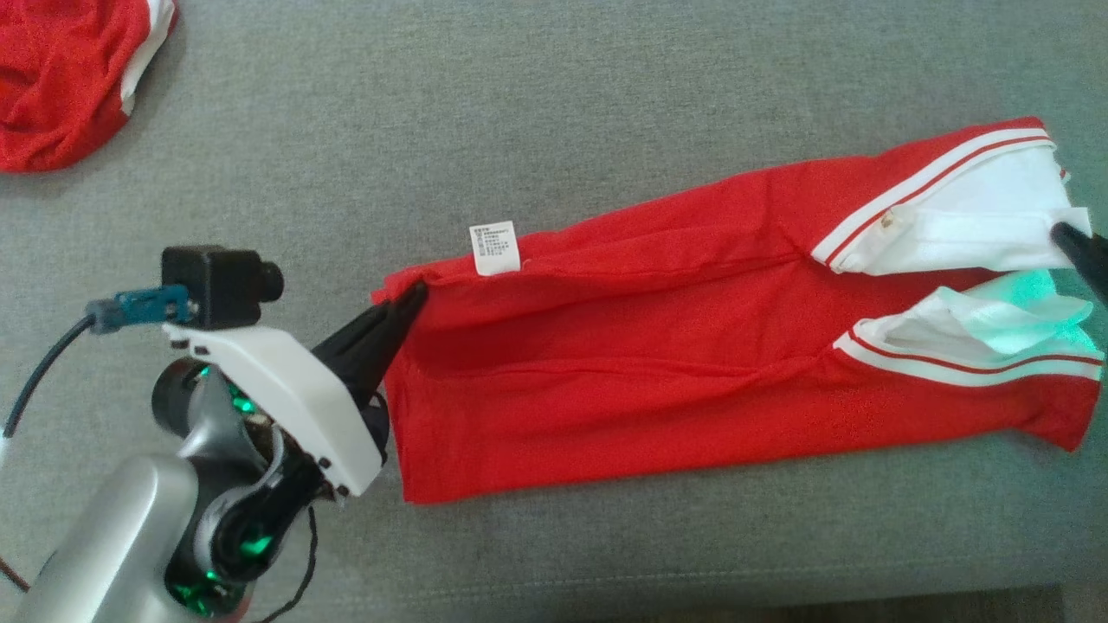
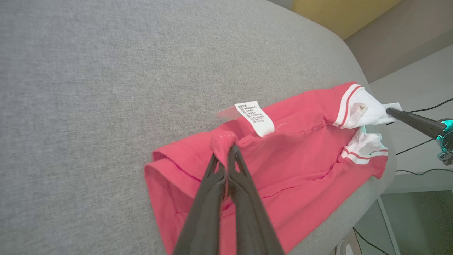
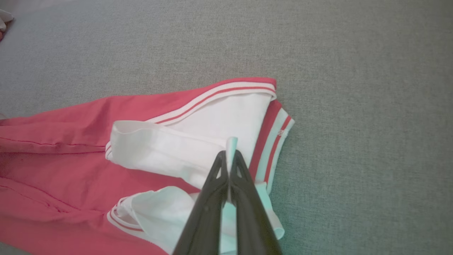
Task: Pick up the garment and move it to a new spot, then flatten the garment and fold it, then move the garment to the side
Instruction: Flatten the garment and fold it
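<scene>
My left gripper is pinched shut on a hem corner of the garment: red, white striped trim, white lining, lying lengthwise on the grey cushion. My right gripper is clamped on the white flap at the garment's opposite end. One white care label at the garment's far edge, print unreadable. One second red garment lies beyond, well apart.

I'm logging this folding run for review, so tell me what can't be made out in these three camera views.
Print on the care label: too small to read, head and left wrist views.
Jaws of the right gripper: head view's right edge cuts them off beyond the tip.
The second red garment: cut by head view's top-left corner.
Underside of the garment: hidden by its own top layer, all views.
</scene>
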Motion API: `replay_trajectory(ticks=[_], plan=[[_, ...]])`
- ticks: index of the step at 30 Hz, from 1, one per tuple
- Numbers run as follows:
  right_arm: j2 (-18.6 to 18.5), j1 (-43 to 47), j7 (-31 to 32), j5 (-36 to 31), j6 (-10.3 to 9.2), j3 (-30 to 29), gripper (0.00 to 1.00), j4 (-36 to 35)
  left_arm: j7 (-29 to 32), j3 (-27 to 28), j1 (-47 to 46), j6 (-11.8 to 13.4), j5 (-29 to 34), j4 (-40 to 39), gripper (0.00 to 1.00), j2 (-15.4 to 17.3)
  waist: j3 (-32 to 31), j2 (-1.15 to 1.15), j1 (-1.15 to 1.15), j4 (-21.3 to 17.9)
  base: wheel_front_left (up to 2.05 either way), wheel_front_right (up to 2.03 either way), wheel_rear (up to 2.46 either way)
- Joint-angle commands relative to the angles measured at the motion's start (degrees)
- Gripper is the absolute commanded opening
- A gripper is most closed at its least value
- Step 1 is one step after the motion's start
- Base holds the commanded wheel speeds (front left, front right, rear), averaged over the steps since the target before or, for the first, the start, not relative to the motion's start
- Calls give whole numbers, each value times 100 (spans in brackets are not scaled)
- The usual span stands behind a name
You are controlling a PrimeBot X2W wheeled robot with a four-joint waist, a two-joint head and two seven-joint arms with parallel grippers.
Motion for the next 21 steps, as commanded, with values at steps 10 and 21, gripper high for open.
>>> replay_trajectory(ticks=[10,21], plan=[[-101,329,171,166,-4,-308,0,-428,-61,442,-47,65,-48,-433,0,281,-106,0,0,-17,0,0,0],[-55,597,951,-93,-4,-183,100,-253,-37,34,364,266,742,105,100,691,-145,0,0,-67,0,0,0]])
